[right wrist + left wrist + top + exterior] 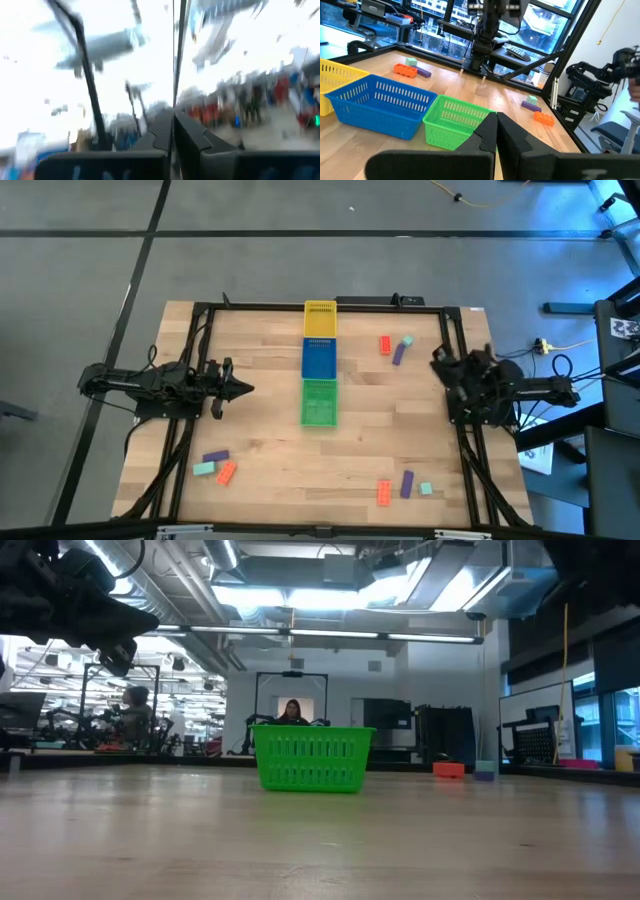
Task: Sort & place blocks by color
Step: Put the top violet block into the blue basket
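first, neither closed, empty gripper holds a block: left gripper (243, 389) at nine o'clock, right gripper (437, 360) at three. spread fingers before descending on blocks (395, 347).

Yellow basket (319, 319), blue basket (319, 358), green basket (319, 402) (touching) mid-table (260, 450).

Down the bench (270, 470) middle you have three baskets in a touching row: yellow basket (319, 320), blue basket (319, 358), green basket (319, 402). They wall off left from right. Open wood lies on both sides of that row. Your left claw (243, 389) hangs closed, tips toward the green basket with clear bench between. Your right claw (173, 131) sits closed over the right rail. The blocks lie in three clusters: far right (395, 347), near left (216, 466), near right (404, 487). The near middle strip is free.
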Tool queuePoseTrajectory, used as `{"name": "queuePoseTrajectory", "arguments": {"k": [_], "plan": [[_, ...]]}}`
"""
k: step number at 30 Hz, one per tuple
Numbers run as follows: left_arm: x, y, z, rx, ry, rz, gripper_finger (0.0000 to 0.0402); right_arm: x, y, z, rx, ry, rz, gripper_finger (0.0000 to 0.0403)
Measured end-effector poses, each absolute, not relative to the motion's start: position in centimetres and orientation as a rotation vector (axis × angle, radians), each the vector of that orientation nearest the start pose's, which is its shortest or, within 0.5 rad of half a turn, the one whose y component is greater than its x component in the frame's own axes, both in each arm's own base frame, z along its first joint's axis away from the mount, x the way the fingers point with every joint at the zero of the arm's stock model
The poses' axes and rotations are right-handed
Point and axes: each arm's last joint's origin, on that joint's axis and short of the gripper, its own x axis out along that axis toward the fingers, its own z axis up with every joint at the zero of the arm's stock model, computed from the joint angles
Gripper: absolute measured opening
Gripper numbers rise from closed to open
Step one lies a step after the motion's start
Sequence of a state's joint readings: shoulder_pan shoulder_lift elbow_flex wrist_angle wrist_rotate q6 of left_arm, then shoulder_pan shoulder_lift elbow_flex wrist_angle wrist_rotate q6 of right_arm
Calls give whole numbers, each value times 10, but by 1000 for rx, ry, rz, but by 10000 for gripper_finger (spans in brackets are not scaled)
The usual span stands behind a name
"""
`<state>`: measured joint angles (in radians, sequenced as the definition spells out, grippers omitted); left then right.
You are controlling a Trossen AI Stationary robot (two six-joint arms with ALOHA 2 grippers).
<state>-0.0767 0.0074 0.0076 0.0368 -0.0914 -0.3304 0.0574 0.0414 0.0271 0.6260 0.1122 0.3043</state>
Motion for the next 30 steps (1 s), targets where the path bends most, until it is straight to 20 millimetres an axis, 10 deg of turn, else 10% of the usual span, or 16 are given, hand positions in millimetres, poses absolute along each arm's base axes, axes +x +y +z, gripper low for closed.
{"name": "queuePoseTrajectory", "arguments": {"k": [15,30], "plan": [[97,-5,169,-333,-39,9,0,113,2,334,188,-321,-66,20],[97,-4,169,-334,-45,42,0,121,3,343,213,-300,-63,20]]}}
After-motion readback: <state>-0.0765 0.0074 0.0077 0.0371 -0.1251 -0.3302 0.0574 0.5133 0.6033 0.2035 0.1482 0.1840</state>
